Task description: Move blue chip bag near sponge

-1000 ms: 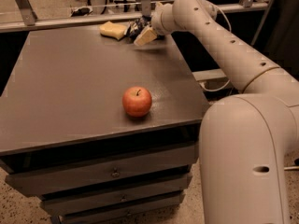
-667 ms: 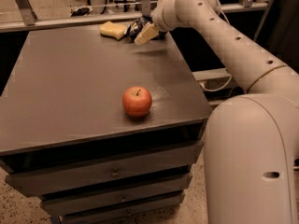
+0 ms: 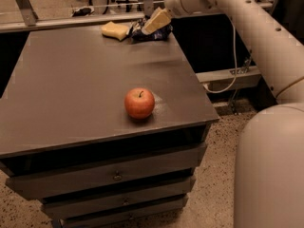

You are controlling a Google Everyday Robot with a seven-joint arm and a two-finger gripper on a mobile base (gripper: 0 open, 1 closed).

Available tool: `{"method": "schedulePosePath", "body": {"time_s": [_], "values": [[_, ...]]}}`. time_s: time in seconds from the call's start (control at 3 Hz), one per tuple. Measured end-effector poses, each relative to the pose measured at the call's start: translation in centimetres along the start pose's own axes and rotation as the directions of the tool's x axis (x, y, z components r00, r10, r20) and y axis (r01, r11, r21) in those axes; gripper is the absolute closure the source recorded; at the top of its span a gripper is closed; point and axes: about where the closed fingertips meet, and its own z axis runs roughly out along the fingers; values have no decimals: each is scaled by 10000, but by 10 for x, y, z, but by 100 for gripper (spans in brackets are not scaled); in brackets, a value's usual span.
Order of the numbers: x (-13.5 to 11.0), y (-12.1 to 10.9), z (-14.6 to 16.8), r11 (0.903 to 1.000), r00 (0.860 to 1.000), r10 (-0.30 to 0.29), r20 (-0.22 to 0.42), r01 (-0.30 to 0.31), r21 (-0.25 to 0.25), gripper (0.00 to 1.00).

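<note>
The blue chip bag (image 3: 153,33) lies at the far edge of the grey table (image 3: 71,80), dark and crinkly, just right of the pale-yellow sponge (image 3: 114,30). The two are close together, almost touching. My gripper (image 3: 156,21) hangs from the white arm (image 3: 228,4) that reaches in from the upper right. It sits right over the bag's top and covers part of it. I cannot tell whether it touches the bag.
A red apple (image 3: 139,102) stands near the table's front right. The table has drawers (image 3: 114,175) below. A rail (image 3: 57,23) and chair legs lie behind the table. My robot's white body (image 3: 270,170) fills the lower right.
My gripper has moved slightly up and to the right, away from the table top. The chip bag stays beside the sponge. The apple has not moved.
</note>
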Motion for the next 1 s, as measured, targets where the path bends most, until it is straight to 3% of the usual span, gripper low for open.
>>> {"method": "schedulePosePath", "body": {"time_s": [0.33, 0.67, 1.0], "values": [[-23, 0, -70, 9995, 9953, 192, 945, -169, -257, 0], [-27, -2, -117, 9988, 9863, 483, 1574, -475, -87, 0], [-27, -2, -116, 9988, 9863, 483, 1577, -474, -94, 0]]}}
